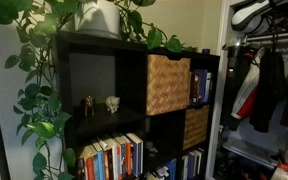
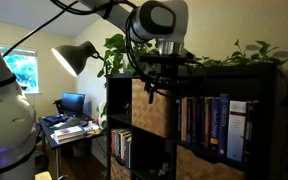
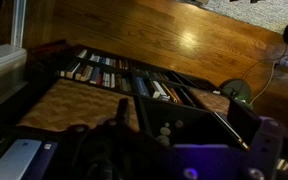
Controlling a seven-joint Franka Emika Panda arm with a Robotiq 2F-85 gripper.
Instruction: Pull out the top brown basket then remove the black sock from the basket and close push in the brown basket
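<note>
With the top basket [image 1: 168,85] sitting in its upper cubby and your gripper [image 2: 152,84] out in front of the shelf, jaws open, a shallow grip could slip off when you pull.
</note>
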